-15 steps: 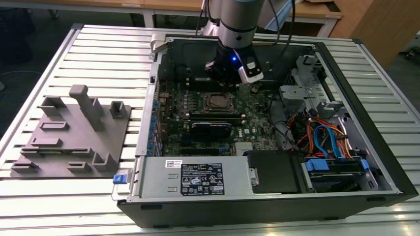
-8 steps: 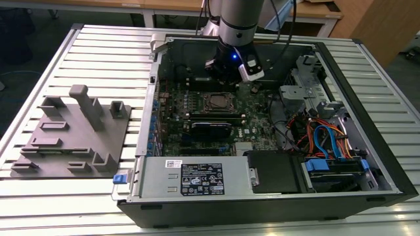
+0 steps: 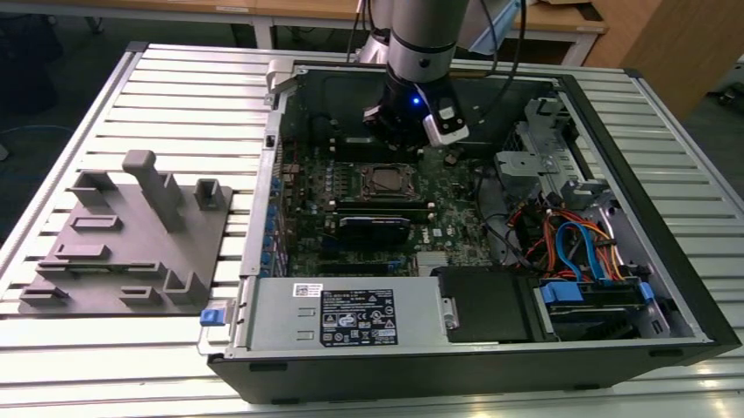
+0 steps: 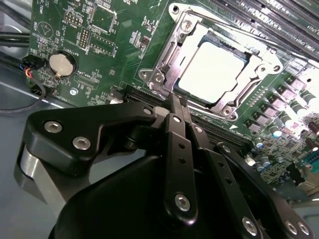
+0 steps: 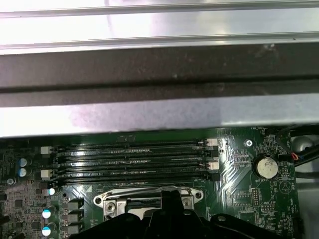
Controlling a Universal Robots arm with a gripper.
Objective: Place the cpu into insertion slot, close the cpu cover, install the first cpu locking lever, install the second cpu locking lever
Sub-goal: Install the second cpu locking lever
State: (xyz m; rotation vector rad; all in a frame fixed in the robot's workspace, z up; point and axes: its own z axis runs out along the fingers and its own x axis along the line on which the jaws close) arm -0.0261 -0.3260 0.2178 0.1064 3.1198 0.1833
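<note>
Desk: slatted metal desk (image 3: 174,78) carrying an open computer case (image 3: 686,287) laid on its side.
Jaws: together, tips at the near edge of the cpu cover (image 4: 167,67); I can't tell whether they pinch anything.
Cpu: the cpu (image 4: 212,69) lies flat in the insertion slot (image 3: 382,180), just beyond the jaw tips, framed by the cover.
Handling: I judge it light, stiff, slick-topped and fragile underneath, so I'd grip its edges only.
Room: memory slots (image 5: 134,159) crowd just past the socket.

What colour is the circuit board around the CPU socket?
Green. The circuit board shows best in the second wrist view.
</note>
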